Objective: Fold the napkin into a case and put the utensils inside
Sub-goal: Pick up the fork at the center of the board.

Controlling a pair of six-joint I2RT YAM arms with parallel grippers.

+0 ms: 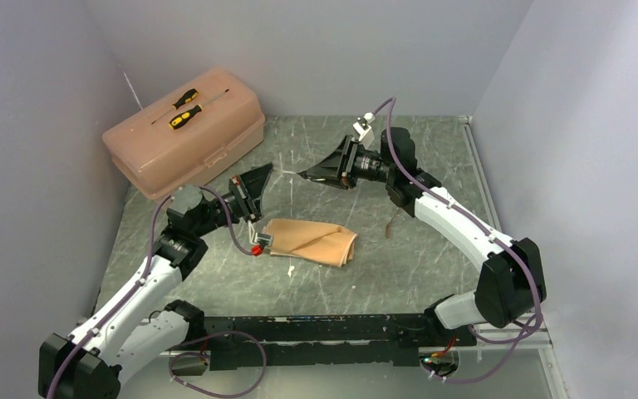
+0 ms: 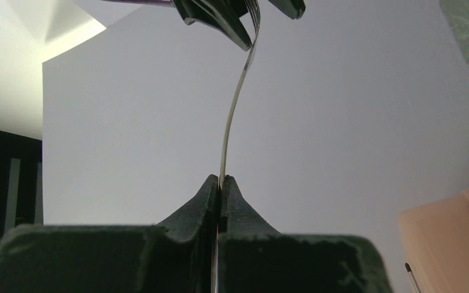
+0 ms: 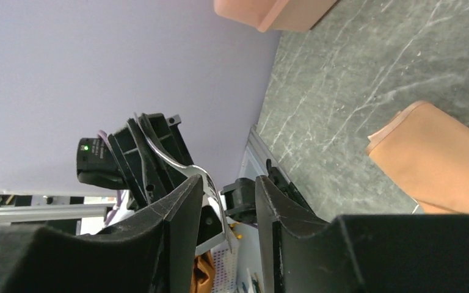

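1. Presently noted at the left gripper (image 2: 220, 180): jaws fully closed, pinching the handle end of a thin metal fork (image 2: 234, 104); held clear above the table (image 1: 365, 287), near the middle of the workspace.
2. Fork: running from that pinch across to the right gripper (image 3: 229, 186); slightly curved along its length; tine end lying in the gap between the right gripper's fingers (image 3: 177, 207).
3. Right gripper: jaws partway apart, gap plainly visible in its own wrist view; tines nearer one finger than the other; contact with either finger not determinable; no closed grip on the fork seen.
4. Both grippers nearly tip to tip, facing each other, raised off the table; fork bridging the space between them.
5. Napkin (image 1: 311, 239): folded into a flat oblong packet with a diagonal line across its top; lying on the table on the near side of the two grippers, toward the arm bases; apart from both grippers and from the fork.
6. Also recorded: a thin brownish piece (image 1: 389, 224) on the table right of the napkin, beneath the right arm; too small to identify.
7. Pink toolbox (image 1: 184, 137) at the far left corner; two yellow-and-black screwdrivers (image 1: 184, 108) on its lid; well apart from napkin and grippers.
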